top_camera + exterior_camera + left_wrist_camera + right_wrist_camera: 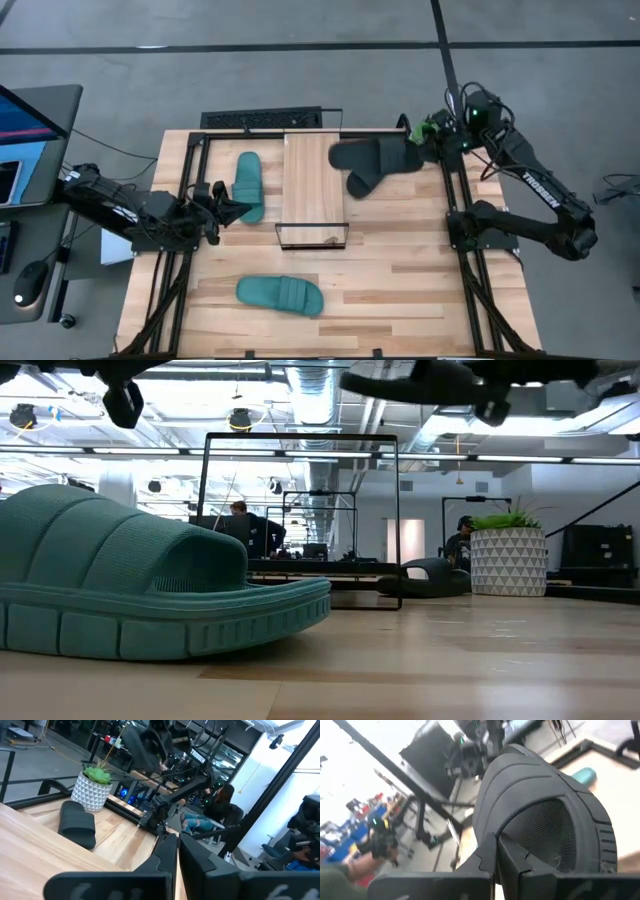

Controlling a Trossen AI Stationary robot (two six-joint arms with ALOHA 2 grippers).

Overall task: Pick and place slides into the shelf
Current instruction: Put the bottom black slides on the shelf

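Note:
My right gripper (427,141) (496,854) is shut on a black slide (372,154) (420,382) and holds it in the air near the table's far right corner. A second black slide (360,183) (430,576) (77,822) lies sole-down on the table just below it, right of the shelf. The shelf (313,178) (300,520), a light-wood plank on a black wire frame, stands mid-table. One teal slide (249,185) lies left of the shelf, another (280,296) (130,585) near the near edge. My left gripper (238,209) (176,857) is shut and raised beside the first teal slide's near end. My right gripper pinches the black slide between its two fingers at the edge (492,832) beside the strap's opening, at the slide's right-hand end. The fingers hide the exact spot. They come level from the table's right. The slide is lifted clear, its ribbed strap (530,785) at the gripper end.
A potted plant in a white patterned pot (415,128) (508,558) (92,790) stands at the far right corner, close to the held slide. A black mesh rack stands beyond the far edge. Black frame rails (190,200) run along the table's sides. People sit in the room beyond.

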